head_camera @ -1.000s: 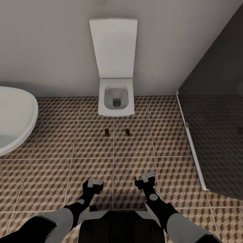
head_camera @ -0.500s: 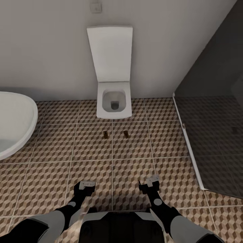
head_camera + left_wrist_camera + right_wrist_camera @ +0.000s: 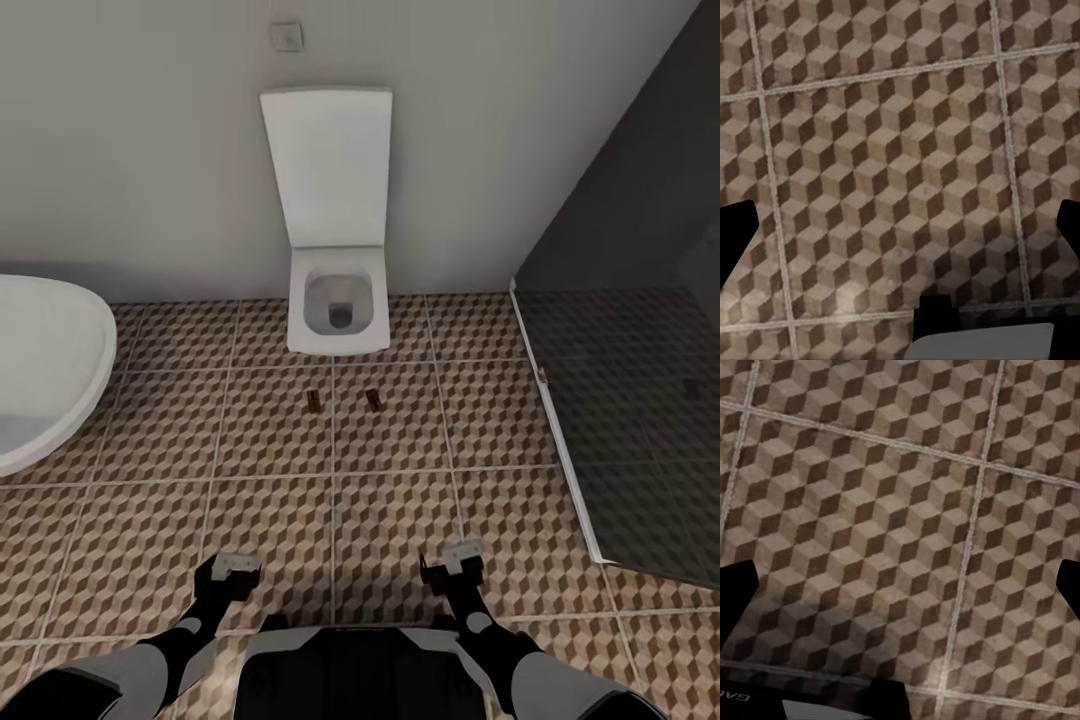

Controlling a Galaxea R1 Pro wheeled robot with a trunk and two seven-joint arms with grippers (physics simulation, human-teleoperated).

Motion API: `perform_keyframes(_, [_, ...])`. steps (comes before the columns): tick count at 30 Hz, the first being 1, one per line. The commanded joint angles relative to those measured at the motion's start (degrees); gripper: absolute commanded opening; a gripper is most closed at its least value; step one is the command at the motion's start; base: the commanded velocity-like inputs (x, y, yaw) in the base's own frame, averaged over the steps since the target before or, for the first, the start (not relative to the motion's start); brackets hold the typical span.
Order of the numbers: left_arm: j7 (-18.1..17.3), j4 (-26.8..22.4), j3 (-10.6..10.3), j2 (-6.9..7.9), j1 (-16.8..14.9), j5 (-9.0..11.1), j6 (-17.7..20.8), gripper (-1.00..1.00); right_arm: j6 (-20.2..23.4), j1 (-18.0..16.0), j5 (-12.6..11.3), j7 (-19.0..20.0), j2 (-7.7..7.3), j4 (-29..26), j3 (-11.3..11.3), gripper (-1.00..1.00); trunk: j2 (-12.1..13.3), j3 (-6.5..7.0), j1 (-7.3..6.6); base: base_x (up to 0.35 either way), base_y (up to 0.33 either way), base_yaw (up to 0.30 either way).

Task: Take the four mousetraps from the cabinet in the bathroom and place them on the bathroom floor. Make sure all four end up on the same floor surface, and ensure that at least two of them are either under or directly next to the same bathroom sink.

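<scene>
Bathroom floor (image 3: 150, 520) tiles in the cube pattern run from your base to the wall in the head view, with a white toilet (image 3: 338, 315) at the far edge, a white bathtub (image 3: 45, 370) at the left edge and the dark shower floor (image 3: 640, 440) along the right. 2 mousetraps (image 3: 314, 401) lie on the tiles just in front of the toilet, side by side but apart, one either side of a grout line, each with its long axis pointing away from you toward the wall. Your left hand (image 3: 234, 567) and right hand (image 3: 455, 556) hang low near the base, both well short of the traps; neither is clearly nearer. No sink shows here, so I judge these 2 do not yet meet the sink condition.

Left wrist view: bare patterned tiles (image 3: 892, 172) below, the dark fingertips (image 3: 735, 236) at opposite sides of the picture, so this hand stands wide apart and carries nothing.

Right wrist view: the same bare tiles (image 3: 900, 510), fingertips (image 3: 735, 592) likewise spread to the edges, nothing between them.
</scene>
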Motion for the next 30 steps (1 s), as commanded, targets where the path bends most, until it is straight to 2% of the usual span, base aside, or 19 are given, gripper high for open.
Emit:
perform_keyframes(1, [0.1, 0.2, -0.5, -0.01, 0.0, 0.4, -0.3, 1.00, -0.2, 0.0, -0.4, -0.3, 0.01, 0.3, 0.5, 1.00, 0.3, 0.13, -0.19, 0.000, 0.000, 0.000])
perform_keyframes(6, [0.1, 0.2, -0.5, 0.01, 0.1, 0.4, -0.3, 1.00, -0.3, 0.0, -0.4, -0.3, -0.06, 1.5, 0.5, 1.00, 2.3, 1.09, -1.29, 0.000, 0.000, 0.062])
perform_keyframes(9, [0.1, 0.3, -0.5, 0.02, 0.6, 0.4, -0.3, 1.00, -0.4, 0.1, -0.4, -0.3, -0.30, 2.3, 0.5, 1.00, 2.3, 1.20, -1.29, 0.000, 0.000, 0.191])
perform_keyframes(12, [0.1, 0.3, -0.5, 0.07, 1.5, 0.4, -0.3, 1.00, -0.8, 0.2, -0.5, -0.4, -1.25, 2.8, 0.5, 1.00, 2.3, 1.32, -1.29, 0.000, 0.000, 0.229])
perform_keyframes(13, [0.2, 0.3, -0.5, 0.11, 2.0, 0.4, -0.3, 1.00, -1.5, 0.3, -0.6, -0.4, -2.36, 2.9, 0.4, 1.00, 2.3, 1.37, -1.29, 0.000, 0.000, 0.245])
perform_keyframes(15, [0.2, 0.3, -0.5, 0.14, 2.5, 0.5, -0.3, 1.00, -2.5, 0.5, -0.8, -0.5, -3.57, 3.1, 0.4, 1.00, 2.3, 1.46, -1.29, 0.000, 0.000, 0.249])
perform_keyframes(18, [0.2, 0.3, -0.4, 0.22, 3.2, 0.5, -0.3, 1.00, -4.1, 0.6, -1.2, -0.5, -4.84, 3.8, 0.4, 1.00, 2.3, 1.60, -1.29, 0.000, 0.000, 0.253])
perform_keyframes(19, [0.2, 0.3, -0.4, 0.28, 3.8, 0.5, -0.3, 1.00, -5.0, 0.8, -1.9, -0.5, -5.71, 4.3, 0.3, 1.00, 2.3, 1.65, -1.29, 0.000, 0.000, 0.255])
perform_keyframes(22, [0.2, 0.3, -0.4, 0.60, 4.8, 0.5, -0.3, 1.00, -5.7, 2.2, -3.8, -0.4, -7.09, 4.6, 0.3, 1.00, 2.3, 1.81, -1.29, 0.000, 0.000, 0.254])
perform_keyframes(23, [0.2, 0.3, -0.4, 0.67, 5.2, 0.5, -0.3, 1.00, -5.8, 2.9, -5.2, -0.4, -7.62, 4.7, 0.3, 1.00, 2.3, 1.86, -1.29, 0.000, 0.000, 0.253])
perform_keyframes(26, [0.2, 0.3, -0.5, 0.81, 5.6, 0.5, -0.3, 1.00, -6.0, 3.9, -7.8, -0.3, -8.26, 4.7, 0.3, 1.00, 2.3, 1.97, -1.29, 0.000, 0.000, 0.198])
perform_keyframes(30, [0.2, 0.3, -0.5, 0.79, 6.0, 0.5, -0.2, 1.00, -6.1, 4.6, -9.3, -0.1, -8.51, 4.8, 0.3, 1.00, 2.3, 2.03, -1.29, 0.000, 0.000, 0.072])
